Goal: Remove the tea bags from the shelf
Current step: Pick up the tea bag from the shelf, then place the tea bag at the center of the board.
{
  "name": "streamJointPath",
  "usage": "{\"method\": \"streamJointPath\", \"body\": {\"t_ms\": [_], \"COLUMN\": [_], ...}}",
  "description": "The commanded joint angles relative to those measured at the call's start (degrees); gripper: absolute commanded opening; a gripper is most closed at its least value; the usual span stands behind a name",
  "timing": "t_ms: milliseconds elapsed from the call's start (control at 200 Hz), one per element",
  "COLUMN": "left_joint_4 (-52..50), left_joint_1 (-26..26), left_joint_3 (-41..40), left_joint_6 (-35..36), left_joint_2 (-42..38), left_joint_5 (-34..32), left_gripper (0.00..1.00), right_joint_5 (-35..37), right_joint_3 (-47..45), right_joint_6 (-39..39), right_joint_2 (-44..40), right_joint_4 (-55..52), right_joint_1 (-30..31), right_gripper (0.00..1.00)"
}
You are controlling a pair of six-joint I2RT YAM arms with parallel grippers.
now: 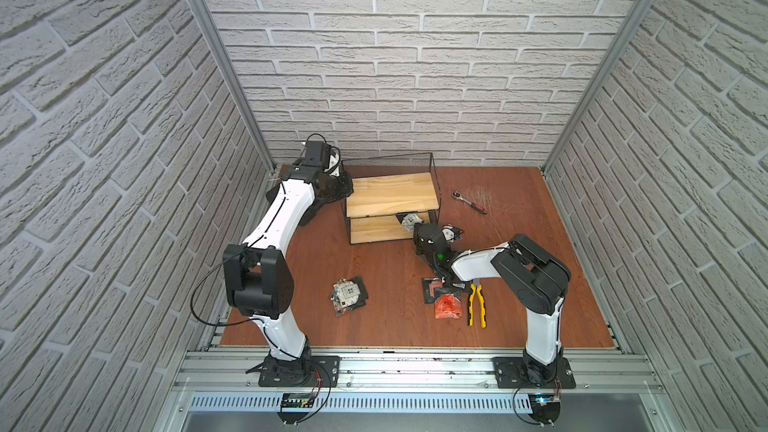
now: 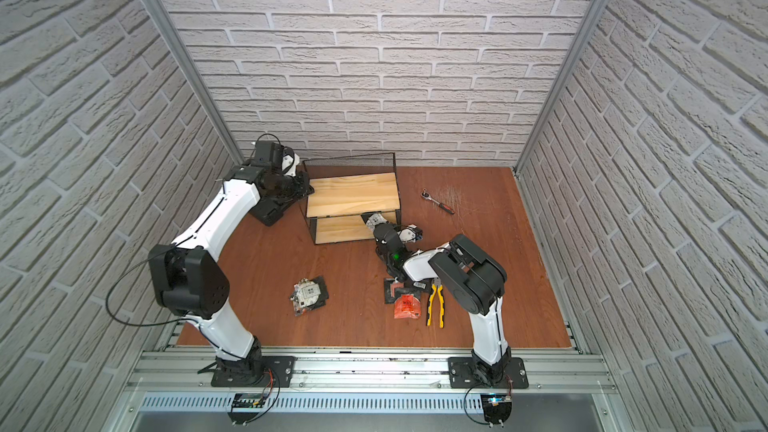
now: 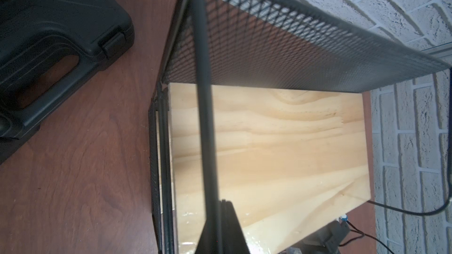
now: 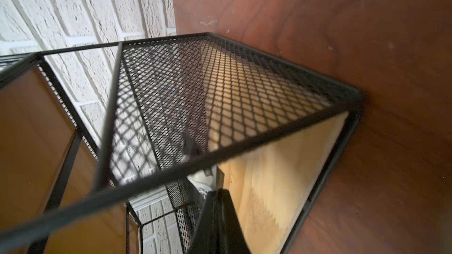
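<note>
The shelf (image 1: 390, 193) (image 2: 353, 193), black wire with two pale boards, stands at the back of the table. My left gripper (image 1: 345, 185) (image 3: 221, 204) is at its left end, shut on a slanting side rod of the frame. The upper board (image 3: 269, 155) is bare. My right gripper (image 1: 413, 226) (image 4: 216, 191) reaches into the right end of the lower tier, shut on a silver-white tea bag (image 1: 409, 219) (image 2: 375, 220) (image 4: 201, 179). More tea bags lie on the table in two heaps, a black-and-white one (image 1: 349, 295) (image 2: 309, 295) and one with an orange sachet (image 1: 448, 307) (image 2: 406, 305).
Yellow-handled pliers (image 1: 477, 303) lie beside the orange sachet, under my right arm. A ratchet wrench (image 1: 469, 201) lies right of the shelf. A black tool case (image 3: 49, 45) (image 1: 311, 209) sits left of the shelf, below my left arm. Brick walls enclose three sides.
</note>
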Motion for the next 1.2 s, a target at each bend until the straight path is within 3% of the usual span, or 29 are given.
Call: {"method": "streamJointPath", "body": {"t_ms": [0,300,700,1195], "left_joint_4": [0.52,0.16,-0.4,-1.32], "left_joint_1": [1.06,1.09,1.08,1.1], "left_joint_3": [-0.75,0.04,0.96,1.67], "left_joint_6": [-1.42,-1.43,-1.16,-1.06], "left_joint_2": [1.82,2.07,2.53,2.61], "left_joint_5": [-1.67,-1.45,-1.53,-1.91], "left_gripper": [0.08,0.13,0.16,0.24], "right_joint_5": [-2.65,-9.17,-25.81,-42.49], "right_joint_3": [-1.94,-7.3,-10.52,-5.19], "right_joint_6": [-2.66,-5.5,-17.65,-32.9], "right_joint_2": [-4.22,-11.6,-19.01,-15.75], "right_joint_4": [1.83,-0.8,-5.82,-15.14], "right_joint_1": [-0.07,0.02,2.67,9.19], "right_gripper": [0.03,0.03,0.03,0.03]}}
